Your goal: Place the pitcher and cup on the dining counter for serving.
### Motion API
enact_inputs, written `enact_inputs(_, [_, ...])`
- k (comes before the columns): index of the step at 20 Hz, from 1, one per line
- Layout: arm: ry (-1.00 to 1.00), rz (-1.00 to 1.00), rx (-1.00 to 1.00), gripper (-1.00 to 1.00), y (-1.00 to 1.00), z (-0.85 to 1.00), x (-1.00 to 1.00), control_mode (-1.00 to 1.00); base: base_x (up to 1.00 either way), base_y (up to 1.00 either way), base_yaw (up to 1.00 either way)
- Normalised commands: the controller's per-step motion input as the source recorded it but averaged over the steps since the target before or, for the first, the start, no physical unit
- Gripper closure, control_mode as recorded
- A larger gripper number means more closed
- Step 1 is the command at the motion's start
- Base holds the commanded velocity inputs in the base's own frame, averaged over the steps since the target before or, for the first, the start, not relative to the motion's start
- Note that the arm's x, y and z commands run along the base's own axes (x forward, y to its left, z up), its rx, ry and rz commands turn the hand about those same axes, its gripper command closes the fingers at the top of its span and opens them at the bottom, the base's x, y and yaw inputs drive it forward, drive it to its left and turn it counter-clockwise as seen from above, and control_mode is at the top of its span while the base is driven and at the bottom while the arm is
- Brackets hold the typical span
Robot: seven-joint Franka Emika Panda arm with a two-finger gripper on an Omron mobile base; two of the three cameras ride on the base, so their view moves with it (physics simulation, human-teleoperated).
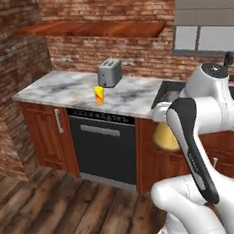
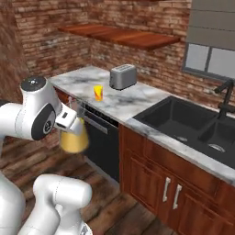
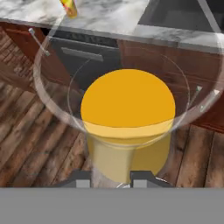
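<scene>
Amber liquid fills the one pitcher (image 3: 127,127), which sits pinched between the jaws (image 3: 109,178); both dark tips press its handle from either side in the hand view. In the base views the pitcher (image 2: 75,137) hangs in the air off the desk's front edge, in front of the black dishwasher (image 1: 103,142), with wooden floor (image 1: 57,209) under it.

Count: one pitcher, one cup, one toaster, one sink.

The cup (image 1: 99,94), yellow with a red mark, stands upright on the marble desk (image 1: 69,90), well beyond the jaws and above them, near the desk's front edge. The grey toaster (image 1: 109,72) stands just behind the cup, further from the jaws, toward the brick wall. Cup and toaster stand apart.

The black sink (image 2: 190,121) lies off to one side of the jaws, set into the same desk.

Open room: bare floor spreads below and around the pitcher; the desk's front edge and the red-brown cabinets (image 2: 170,183) bound it ahead of the jaws.
</scene>
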Motion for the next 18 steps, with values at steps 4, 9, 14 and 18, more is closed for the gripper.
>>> enact_inputs(4, [0.0,0.0,0.0,1.0,0.0,0.0,0.0,1.0,-0.32,-0.19,1.0])
enact_inputs(9, [0.0,0.0,0.0,1.0,0.0,0.0,0.0,1.0,-0.16,-0.11,1.0])
enact_inputs(14, [0.0,0.0,0.0,1.0,0.0,0.0,0.0,1.0,-0.03,-0.09,1.0])
enact_inputs(18, [0.0,0.0,0.0,1.0,0.0,0.0,0.0,1.0,0.0,-0.11,1.0])
